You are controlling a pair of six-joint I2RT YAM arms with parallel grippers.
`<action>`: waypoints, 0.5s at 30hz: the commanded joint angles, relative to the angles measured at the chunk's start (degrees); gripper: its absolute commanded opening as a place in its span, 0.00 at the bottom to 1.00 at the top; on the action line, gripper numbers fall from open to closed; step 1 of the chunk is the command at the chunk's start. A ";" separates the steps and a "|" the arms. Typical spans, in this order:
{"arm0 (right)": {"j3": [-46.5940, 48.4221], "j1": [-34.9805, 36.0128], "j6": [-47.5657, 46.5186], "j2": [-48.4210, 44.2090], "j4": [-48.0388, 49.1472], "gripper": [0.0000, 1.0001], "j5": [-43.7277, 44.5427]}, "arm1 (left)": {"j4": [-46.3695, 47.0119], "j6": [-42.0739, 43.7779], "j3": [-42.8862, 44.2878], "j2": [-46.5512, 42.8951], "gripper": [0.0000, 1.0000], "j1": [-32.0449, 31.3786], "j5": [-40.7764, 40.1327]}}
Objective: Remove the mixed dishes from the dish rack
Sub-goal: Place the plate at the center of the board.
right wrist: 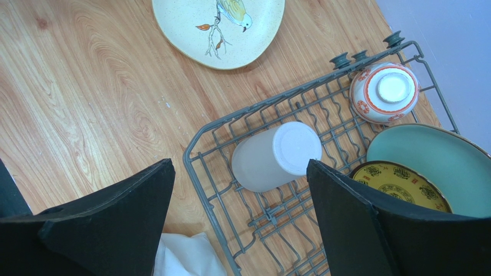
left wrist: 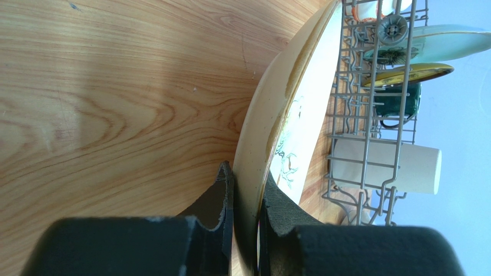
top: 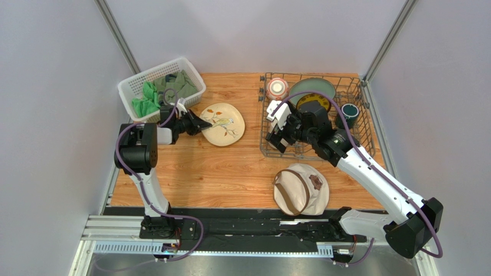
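My left jaws are clenching the rim of the cream plate, lying on the table left of the dish rack; it's stiff, breakable. My right jaws are gaping over the whitish tumbler standing upside down near-left in the rack: light, slick, best taken across its sides
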 commanded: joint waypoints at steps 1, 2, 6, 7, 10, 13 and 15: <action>-0.59 -0.17 -0.75 -1.11 0.78 0.92 -0.99 | 3.93 0.09 0.81 0.25 0.14 0.24 2.73; -0.68 -0.26 -0.84 -1.11 0.87 0.92 -1.08 | 3.84 0.26 0.81 0.16 0.19 0.24 2.73; -0.68 -0.17 -0.75 -1.11 0.78 0.92 -1.43 | 3.49 0.61 0.64 -0.19 0.23 0.24 2.56; -0.59 -0.17 -0.67 -1.02 0.78 0.92 -1.43 | 3.40 0.70 0.55 -0.28 0.23 0.32 2.56; -0.42 -0.17 -0.67 -1.11 0.43 0.92 -1.61 | 2.79 1.14 0.55 -0.63 0.26 0.32 2.56; -0.24 -0.17 -0.67 -1.37 0.16 0.92 -1.69 | 1.82 2.02 0.72 -0.98 0.34 0.24 2.38; -0.24 -0.17 -0.67 -1.64 -0.10 0.92 -1.69 | 0.86 2.37 0.81 -1.25 0.42 0.24 2.21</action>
